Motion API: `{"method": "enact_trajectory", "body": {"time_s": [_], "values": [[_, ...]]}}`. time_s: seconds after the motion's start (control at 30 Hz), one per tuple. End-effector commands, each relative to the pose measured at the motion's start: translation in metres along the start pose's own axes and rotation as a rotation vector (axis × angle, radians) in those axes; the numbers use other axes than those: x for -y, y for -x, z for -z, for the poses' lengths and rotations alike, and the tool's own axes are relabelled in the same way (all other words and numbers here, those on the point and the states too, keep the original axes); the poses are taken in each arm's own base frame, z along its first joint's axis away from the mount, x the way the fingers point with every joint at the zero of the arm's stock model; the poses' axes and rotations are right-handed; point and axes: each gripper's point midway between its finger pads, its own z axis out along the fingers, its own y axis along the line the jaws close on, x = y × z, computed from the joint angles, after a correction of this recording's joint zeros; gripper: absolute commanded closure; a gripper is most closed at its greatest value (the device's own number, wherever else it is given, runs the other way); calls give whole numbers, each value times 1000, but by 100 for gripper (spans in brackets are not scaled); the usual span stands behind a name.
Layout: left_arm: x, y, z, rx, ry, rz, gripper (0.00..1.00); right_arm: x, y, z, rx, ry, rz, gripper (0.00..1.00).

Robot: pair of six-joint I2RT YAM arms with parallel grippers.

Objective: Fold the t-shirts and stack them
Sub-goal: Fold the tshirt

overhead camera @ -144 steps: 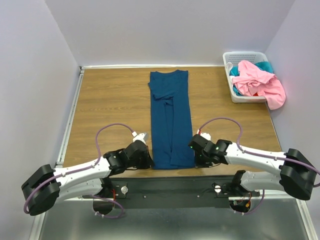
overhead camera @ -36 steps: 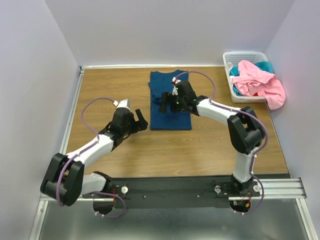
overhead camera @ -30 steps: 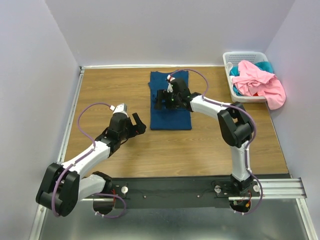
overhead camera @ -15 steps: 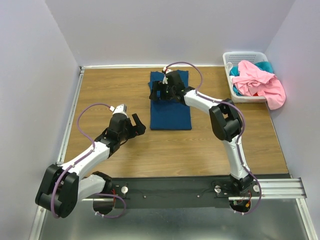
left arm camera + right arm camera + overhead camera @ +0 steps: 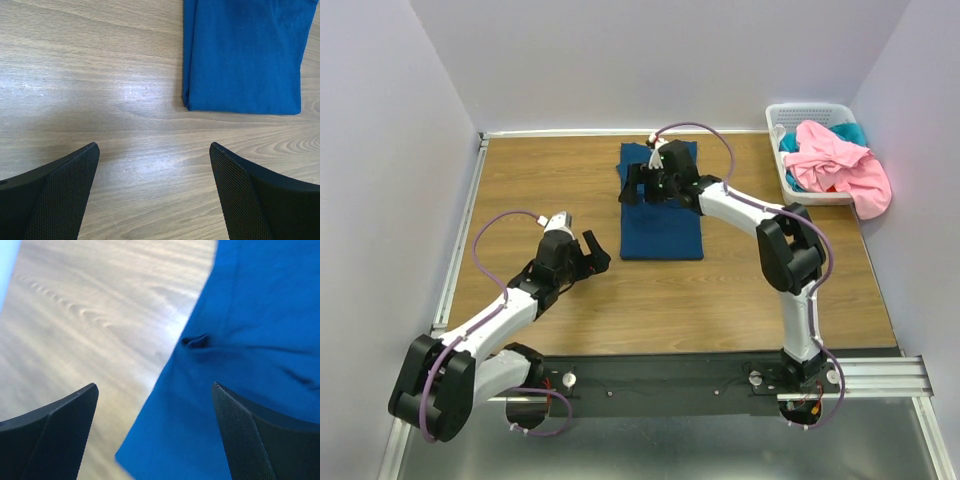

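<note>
Folded navy t-shirt (image 5: 661,230), long axis running front-to-back

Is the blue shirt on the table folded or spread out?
Folded: the shirt lies as a narrow rectangle, its left edge a rounded fold.

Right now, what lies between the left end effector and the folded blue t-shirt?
Nothing but bare wooden table. The left wrist view shows the open left end effector apart from the folded blue t-shirt.
</note>
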Motion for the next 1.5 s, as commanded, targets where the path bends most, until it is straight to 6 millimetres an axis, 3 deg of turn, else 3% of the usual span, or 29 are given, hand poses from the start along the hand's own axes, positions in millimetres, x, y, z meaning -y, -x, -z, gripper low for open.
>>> {"method": "enact_trajectory", "body": {"time_s": [0.0, 0.1, 0.2, 0.23, 0.27, 0.4, 0.5, 0.57, 0.6, 0.63, 0.7, 0.8, 0.83, 0.9, 0.93, 0.97, 1.07, 1.1, 1.17, 1.23, 1.3, 1.37, 1.4, 1.43, 1.47], "values": [[0, 2, 3, 20, -4, -2, 2, -30, -25, 3, -62, 104, 33, 0], [1, 1, 3, 16, -10, -8, 2, -31, -34, -10, -84, 118, 29, 0], [0, 0, 3, 15, -9, -8, 2, -31, -24, -23, -63, 112, 25, 0], [0, 0, 3, 12, -9, -9, 2, -25, -34, -34, -82, 105, 20, 0], [0, 0, 3, 15, -11, -7, 2, -30, -17, -38, -47, 117, 32, 0], [1, -1, 5, 13, -18, -8, 2, -17, -3, -67, 3, 60, 44, 0], [3, -1, 8, 18, -32, -7, 2, 4, 9, -87, 58, -27, 74, 0], [3, -2, 9, 19, -36, -7, 2, 10, 14, -95, 77, -44, 96, 0], [3, -1, 10, 20, -37, -7, 2, 20, 6, -106, 67, -58, 98, 0], [3, -2, 10, 21, -37, -7, 2, 16, 22, -107, 99, -47, 109, 0], [2, -2, 10, 21, -35, -2, 2, 10, 23, -111, 97, -11, 120, 0], [5, 0, 9, 25, -46, -3, 2, -8, 45, -99, 134, 39, 144, 0], [6, 0, 8, 24, -47, -4, 2, -17, 65, -86, 174, 40, 155, 0], [14, 2, 6, 19, -86, -9, 2, -20, 83, -70, 217, 5, 142, 0], [15, 0, 4, 9, -87, -12, 2, -28, 112, -44, 285, -26, 132, 0], [19, 4, 2, 16, -97, -12, 2, -23, 105, -39, 271, -52, 127, 0], [24, 6, -7, 10, -113, -13, 2, -15, 120, 11, 333, -169, 95, 0], [25, 1, -12, -15, -119, -14, 2, -2, 119, 23, 352, -244, 77, 0], [34, 6, -18, -7, -152, -12, 2, 6, 116, 50, 373, -310, 40, 0], [39, 6, -27, -21, -163, -10, 2, 26, 92, 86, 379, -415, -23, 0], [39, 2, -36, -45, -162, -14, 3, 47, 54, 115, 364, -496, -103, 0], [45, 7, -41, -38, -178, -19, 8, 59, 27, 128, 340, -532, -130, 0], [43, 4, -45, -50, -169, -21, 13, 57, 28, 145, 367, -534, -145, 0], [45, 6, -48, -46, -173, -23, 16, 70, -2, 147, 324, -567, -169, 0], [43, 2, -53, -62, -165, -25, 17, 71, -9, 154, 328, -567, -190, 0]]}}
